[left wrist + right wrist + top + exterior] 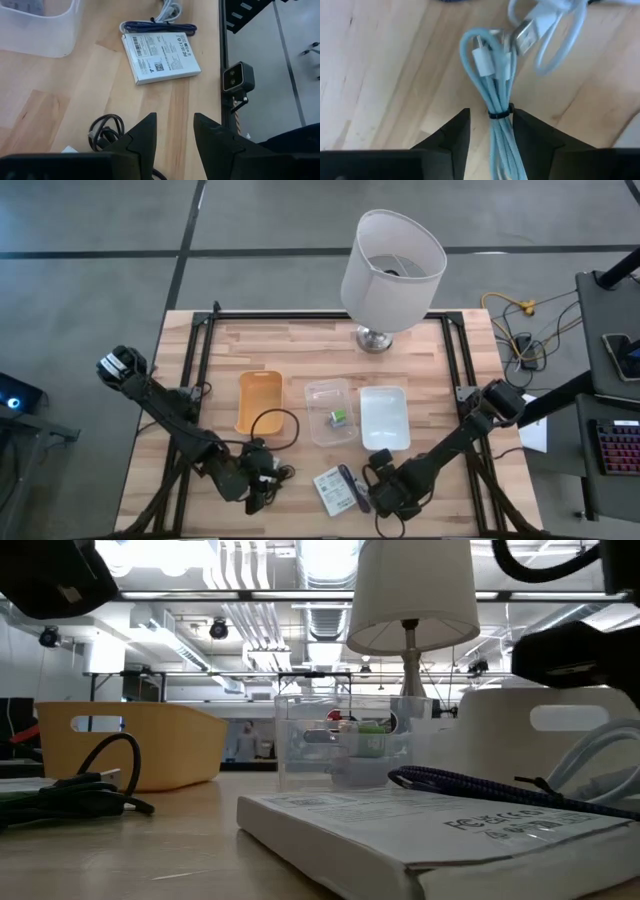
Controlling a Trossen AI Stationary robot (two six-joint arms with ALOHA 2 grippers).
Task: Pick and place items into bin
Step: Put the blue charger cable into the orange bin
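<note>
A white printed box [335, 492] lies flat near the table's front edge, with a purple-black braided stick [160, 27] along its right side. A green-and-white block [340, 417] sits inside the clear bin [318, 395]. A thin black cable [272, 426] lies coiled beside the orange bin [259, 402]. My left gripper [175, 135] hovers open just left of the box, nothing between its fingers. My right gripper [491, 125], just right of the box, points down and is part open around a pale blue-white cable bundle [495, 75]. My right gripper has the pale cable bundle between its two fingers at the black tie [500, 113] around the bundle's middle. The fingers come from above, pointing down, one on each side of the strands. The looped ends [545, 30] spread out beyond the fingertips over the wood.
A white bin [384, 418] stands right of the clear bin. A lamp [392, 270] stands at the table's far edge. A small camera [238, 77] is clamped at the table's front rail. Black frame rails [200, 350] run along the table's left and right sides.
</note>
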